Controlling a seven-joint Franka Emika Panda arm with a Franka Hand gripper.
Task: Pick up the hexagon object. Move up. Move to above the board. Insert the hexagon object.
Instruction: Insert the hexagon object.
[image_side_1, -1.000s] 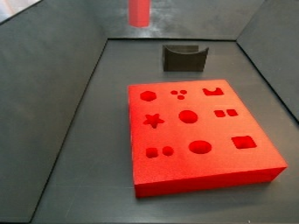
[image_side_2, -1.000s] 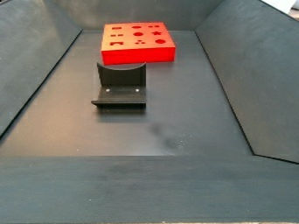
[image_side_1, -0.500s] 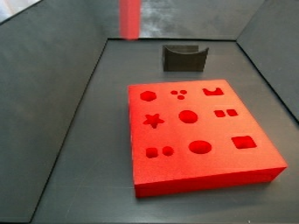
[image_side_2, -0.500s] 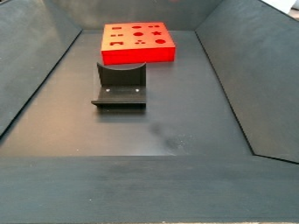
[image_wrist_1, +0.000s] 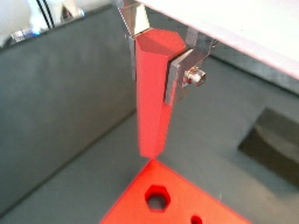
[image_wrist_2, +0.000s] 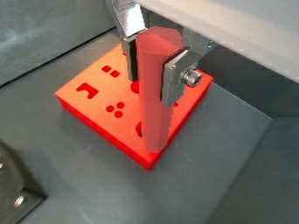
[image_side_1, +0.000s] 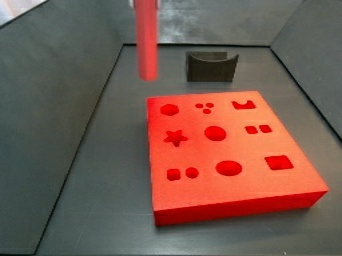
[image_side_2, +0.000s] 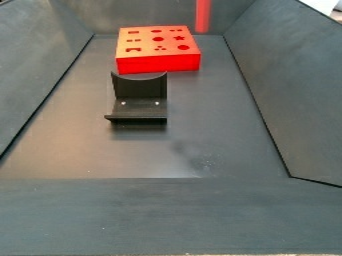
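Note:
The hexagon object (image_wrist_1: 152, 96) is a long red-salmon rod with a six-sided end. It hangs upright, gripped near its upper end by my gripper (image_wrist_1: 158, 44), whose silver fingers (image_wrist_1: 177, 74) press on its two sides. Both wrist views show this grip (image_wrist_2: 158, 52). The rod (image_wrist_2: 156, 105) has its lower end above the board (image_wrist_2: 103, 94), near one edge. In a side view the rod (image_side_1: 146, 40) hangs by the board's (image_side_1: 227, 160) far left corner. It also shows in a side view (image_side_2: 203, 14) above the board's near right corner. The gripper itself is above both side views, but for its fingertips at the top edge of one.
The dark fixture (image_side_1: 210, 66) stands on the floor beyond the board, and nearer the camera in a side view (image_side_2: 138, 97). It also shows in both wrist views (image_wrist_1: 274, 144) (image_wrist_2: 12, 188). Grey sloping walls (image_side_1: 54, 100) enclose the floor on all sides.
The rod has come lower and moved toward the board. It now hangs by the board's far left corner. It now also shows in the side view where it was out of frame.

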